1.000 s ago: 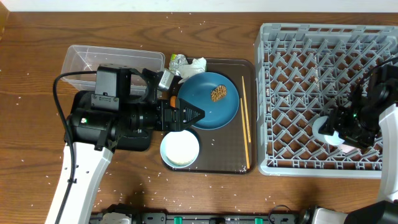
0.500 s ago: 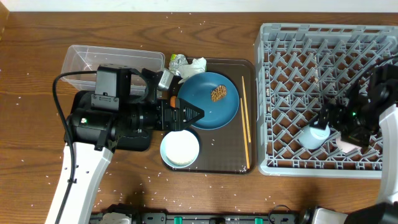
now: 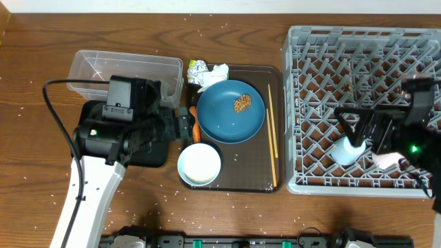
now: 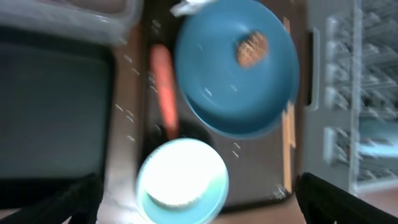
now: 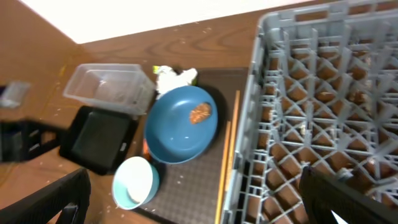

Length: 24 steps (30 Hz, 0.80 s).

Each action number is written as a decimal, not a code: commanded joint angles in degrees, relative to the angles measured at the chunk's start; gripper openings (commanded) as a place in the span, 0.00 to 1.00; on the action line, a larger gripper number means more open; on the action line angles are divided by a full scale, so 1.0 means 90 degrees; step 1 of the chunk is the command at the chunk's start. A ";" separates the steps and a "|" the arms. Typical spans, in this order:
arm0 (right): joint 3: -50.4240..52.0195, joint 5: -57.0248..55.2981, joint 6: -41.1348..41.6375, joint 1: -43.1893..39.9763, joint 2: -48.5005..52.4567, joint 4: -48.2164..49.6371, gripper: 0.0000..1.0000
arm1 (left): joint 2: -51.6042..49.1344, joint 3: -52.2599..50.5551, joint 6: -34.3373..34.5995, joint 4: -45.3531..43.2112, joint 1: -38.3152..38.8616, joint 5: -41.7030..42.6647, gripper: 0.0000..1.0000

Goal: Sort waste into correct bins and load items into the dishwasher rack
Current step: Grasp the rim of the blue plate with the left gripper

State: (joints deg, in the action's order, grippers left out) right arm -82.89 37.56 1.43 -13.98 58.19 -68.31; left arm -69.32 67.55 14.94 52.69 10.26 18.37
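Carrot (image 4: 165, 87) pick-up pending: it lay on serving tray (image 4: 255, 168), between black bin (image 4: 50, 118) and plate (image 4: 236, 81).
Left gripper (image 4: 199, 186) hung wide open and empty, nearer carrot than bowl. Advised: centre over carrot, straddle its narrow width, descend clear of plate rim; a shallow pinch could likely let it roll. Farther off, right gripper (image 3: 353, 126) stood open over rack (image 3: 344, 62), cup (image 3: 344, 150) lying inside.

Black tray (image 3: 153, 157) mostly hidden under left arm. Rack (image 3: 358, 33) cut off at overhead's right edge. Left wrist view blurred, carrot (image 4: 164, 87) smeared.
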 commanded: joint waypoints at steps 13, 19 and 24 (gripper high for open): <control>0.0022 0.0185 0.0068 0.0027 0.0321 -0.0585 0.96 | -0.2725 -0.0182 0.0381 -0.1700 0.1394 -0.2358 0.70; 0.0027 0.0187 0.0070 0.0029 0.0454 -0.0629 0.94 | -0.3657 -0.0182 0.0381 -0.2426 0.1399 -0.1945 0.44; 0.0027 0.0182 0.0068 0.0027 0.0495 -0.0644 0.94 | -0.4024 -0.0182 0.0381 -0.2565 0.1399 -0.1945 0.28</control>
State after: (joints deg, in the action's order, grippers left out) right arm -82.76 38.20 1.91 -13.96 62.63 -73.93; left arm -104.57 66.15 18.33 30.13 22.90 1.26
